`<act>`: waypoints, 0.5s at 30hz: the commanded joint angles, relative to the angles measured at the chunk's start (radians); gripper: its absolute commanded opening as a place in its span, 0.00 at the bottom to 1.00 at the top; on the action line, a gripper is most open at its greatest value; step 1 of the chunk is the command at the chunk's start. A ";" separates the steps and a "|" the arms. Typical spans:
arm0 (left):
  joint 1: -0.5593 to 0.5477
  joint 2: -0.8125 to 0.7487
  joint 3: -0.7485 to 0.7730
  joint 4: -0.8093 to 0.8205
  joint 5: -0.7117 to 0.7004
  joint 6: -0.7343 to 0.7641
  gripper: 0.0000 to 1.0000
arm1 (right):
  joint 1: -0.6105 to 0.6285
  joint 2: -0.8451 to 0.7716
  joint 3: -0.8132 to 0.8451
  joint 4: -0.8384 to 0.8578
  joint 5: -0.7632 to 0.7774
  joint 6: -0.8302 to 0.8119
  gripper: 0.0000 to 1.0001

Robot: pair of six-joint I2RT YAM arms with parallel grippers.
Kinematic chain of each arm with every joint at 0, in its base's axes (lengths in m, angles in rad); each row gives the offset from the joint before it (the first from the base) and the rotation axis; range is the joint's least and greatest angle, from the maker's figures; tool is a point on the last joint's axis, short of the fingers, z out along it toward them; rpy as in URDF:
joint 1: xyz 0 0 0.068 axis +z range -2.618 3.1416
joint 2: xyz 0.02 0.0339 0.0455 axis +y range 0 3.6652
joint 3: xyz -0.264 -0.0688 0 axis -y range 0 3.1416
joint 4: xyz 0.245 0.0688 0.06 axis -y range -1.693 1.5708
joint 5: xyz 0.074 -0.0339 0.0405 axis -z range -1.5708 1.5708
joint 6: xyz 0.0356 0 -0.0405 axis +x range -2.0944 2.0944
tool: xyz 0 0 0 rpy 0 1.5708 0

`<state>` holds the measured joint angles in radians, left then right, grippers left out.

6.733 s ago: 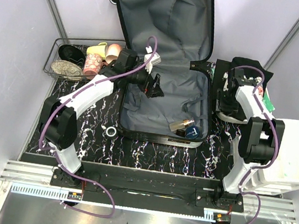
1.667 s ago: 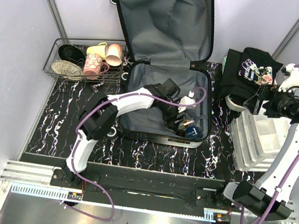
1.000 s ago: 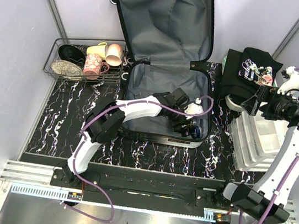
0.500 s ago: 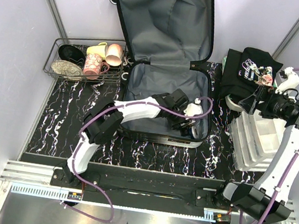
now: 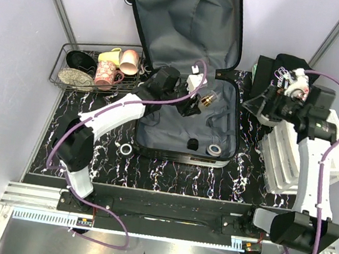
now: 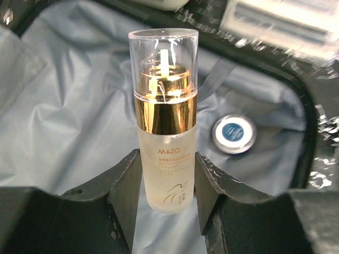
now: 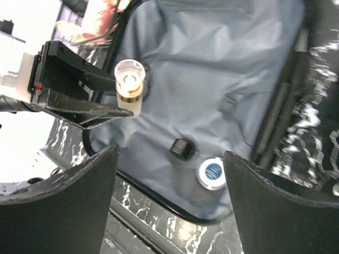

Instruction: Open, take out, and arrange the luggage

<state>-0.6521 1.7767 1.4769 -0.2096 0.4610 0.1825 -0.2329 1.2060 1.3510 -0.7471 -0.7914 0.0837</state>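
Above the open luggage (image 5: 170, 124), centre table (image 5: 108, 156), the left gripper (image 6: 167, 177) pinches a pump bottle (image 6: 166, 121) low on its frosted base; top-heavy, it could tip and drop. Right gripper (image 7: 169, 196) hangs spread, empty.

Cannot read the tiny print under "MAZO" on the bottle (image 6: 167, 159). Cannot see its bottom, sunk down inside the left gripper (image 6: 168, 177). Just a white blur (image 6: 280, 21) past the right edge of the luggage (image 6: 63, 111). Only the ends of the right gripper (image 7: 169, 156) fingers (image 7: 58, 211), cut off at the bottom, dark and fuzzy.
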 commanded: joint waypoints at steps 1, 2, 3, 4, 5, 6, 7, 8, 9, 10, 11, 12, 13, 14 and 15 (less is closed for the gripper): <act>-0.007 -0.109 -0.033 0.200 0.146 -0.098 0.00 | 0.168 0.041 -0.019 0.291 0.033 0.200 0.89; -0.007 -0.115 -0.032 0.206 0.153 -0.118 0.00 | 0.196 0.046 -0.024 0.319 0.055 0.212 0.89; -0.006 -0.120 -0.032 0.207 0.160 -0.130 0.00 | 0.255 0.049 -0.030 0.371 0.063 0.215 0.89; -0.007 -0.131 -0.029 0.207 0.175 -0.139 0.00 | 0.273 0.061 -0.038 0.388 0.063 0.218 0.90; -0.006 -0.137 -0.030 0.229 0.183 -0.153 0.00 | 0.291 0.069 -0.038 0.396 0.070 0.217 0.89; -0.006 -0.143 -0.035 0.249 0.192 -0.161 0.00 | 0.317 0.078 -0.033 0.402 0.073 0.212 0.89; -0.006 -0.157 -0.046 0.260 0.205 -0.170 0.00 | 0.331 0.092 -0.030 0.402 0.075 0.208 0.89; -0.009 -0.160 -0.049 0.269 0.208 -0.179 0.00 | 0.342 0.098 -0.026 0.405 0.063 0.199 0.90; -0.009 -0.163 -0.050 0.274 0.212 -0.179 0.00 | 0.354 0.104 -0.023 0.417 0.060 0.194 0.90; -0.011 -0.166 -0.050 0.277 0.217 -0.179 0.00 | 0.381 0.110 -0.023 0.422 0.061 0.191 0.90; -0.011 -0.168 -0.052 0.279 0.217 -0.179 0.00 | 0.394 0.113 -0.021 0.426 0.072 0.182 0.90; -0.012 -0.171 -0.055 0.291 0.217 -0.208 0.00 | 0.408 0.121 -0.016 0.431 0.070 0.179 0.90; -0.012 -0.175 -0.059 0.297 0.220 -0.215 0.00 | 0.426 0.131 -0.013 0.430 0.072 0.179 0.90; -0.011 -0.177 -0.061 0.303 0.222 -0.227 0.00 | 0.437 0.136 -0.010 0.431 0.078 0.174 0.90; -0.011 -0.180 -0.063 0.314 0.223 -0.235 0.00 | 0.445 0.141 -0.006 0.428 0.086 0.171 0.89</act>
<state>-0.6605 1.6684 1.4158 -0.0265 0.6342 0.0074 0.1654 1.3289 1.3155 -0.3843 -0.7345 0.2630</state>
